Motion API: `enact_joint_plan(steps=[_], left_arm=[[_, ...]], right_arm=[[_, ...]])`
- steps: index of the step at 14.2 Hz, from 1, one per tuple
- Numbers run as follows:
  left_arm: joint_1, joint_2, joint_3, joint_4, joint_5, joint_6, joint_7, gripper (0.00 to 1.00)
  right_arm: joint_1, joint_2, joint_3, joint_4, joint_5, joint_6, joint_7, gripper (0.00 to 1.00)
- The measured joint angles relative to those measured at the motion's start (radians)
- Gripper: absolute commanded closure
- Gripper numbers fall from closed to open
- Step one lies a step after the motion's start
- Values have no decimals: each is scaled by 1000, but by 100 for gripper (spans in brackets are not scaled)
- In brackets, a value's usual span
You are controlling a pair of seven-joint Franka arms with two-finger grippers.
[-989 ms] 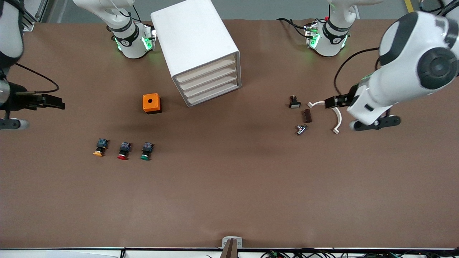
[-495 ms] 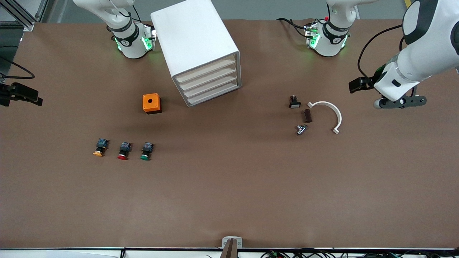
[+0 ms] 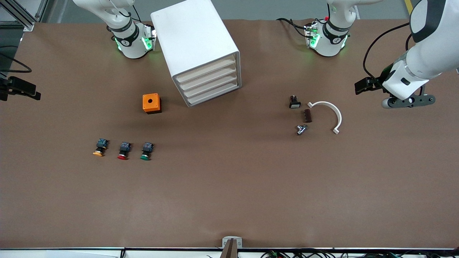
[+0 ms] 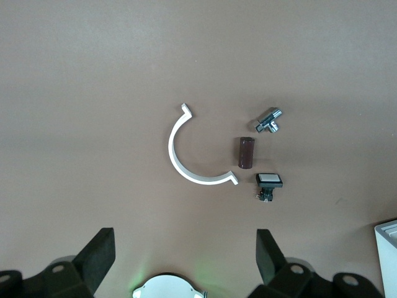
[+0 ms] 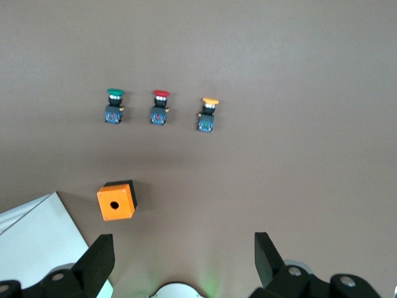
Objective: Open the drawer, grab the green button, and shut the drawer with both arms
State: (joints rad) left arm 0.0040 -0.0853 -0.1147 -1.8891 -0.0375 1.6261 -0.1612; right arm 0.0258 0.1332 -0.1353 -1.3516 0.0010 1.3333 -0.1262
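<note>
The white cabinet (image 3: 195,39) stands between the arm bases, and its four beige-fronted drawers (image 3: 209,82) are all shut. The green-capped button (image 3: 145,151) lies on the table, nearer the front camera than the cabinet, in a row with two other buttons. It also shows in the right wrist view (image 5: 115,105). My right gripper (image 3: 22,90) hangs open and empty over the right arm's end of the table; it is open in its wrist view (image 5: 184,251). My left gripper (image 3: 363,86) hangs open and empty over the left arm's end; it is open in its wrist view (image 4: 183,248).
A red-capped button (image 3: 123,151) and an orange-capped one (image 3: 100,147) lie beside the green one. A small orange box with a hole (image 3: 151,103) sits beside the cabinet. A white curved piece (image 3: 337,111), a brown block (image 3: 307,115), a metal part (image 3: 301,129) and a small black switch (image 3: 294,102) lie toward the left arm's end.
Both arms have drawn back from the middle toward their own ends of the table. The left gripper has left the white curved piece. Nothing on the table has moved.
</note>
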Motion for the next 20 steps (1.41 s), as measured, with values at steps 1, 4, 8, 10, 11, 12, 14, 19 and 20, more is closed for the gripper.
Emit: enact_joint_plan(steps=[1, 4, 8, 10, 11, 12, 14, 19, 20], left_arm=[[-15, 0, 20, 0, 0, 2, 2, 0], [-22, 0, 28, 0, 0, 19, 3, 0], [-19, -6, 34, 44, 5, 64, 3, 0], [-1, -11, 37, 105, 8, 64, 9, 0], [10, -15, 39, 133, 8, 60, 20, 0], [16, -19, 41, 159, 8, 51, 26, 0], [20, -20, 41, 207, 9, 21, 27, 0], [17, -15, 40, 232, 9, 12, 27, 0], [15, -13, 39, 232, 9, 12, 27, 0]], right_arm=[[0, 0, 1, 0, 1, -13, 0, 0], [1, -7, 8, -10, 4, -23, 0, 0], [8, -92, 11, -130, 7, 50, 32, 0], [25, -149, 12, -199, 7, 82, 69, 0], [30, -168, 14, -220, 7, 91, 80, 0], [31, -180, 15, -235, 7, 102, 84, 0], [31, -197, 15, -262, 7, 127, 85, 0], [31, -251, 12, -319, 7, 165, 87, 0], [31, -254, 12, -321, 7, 168, 88, 0]])
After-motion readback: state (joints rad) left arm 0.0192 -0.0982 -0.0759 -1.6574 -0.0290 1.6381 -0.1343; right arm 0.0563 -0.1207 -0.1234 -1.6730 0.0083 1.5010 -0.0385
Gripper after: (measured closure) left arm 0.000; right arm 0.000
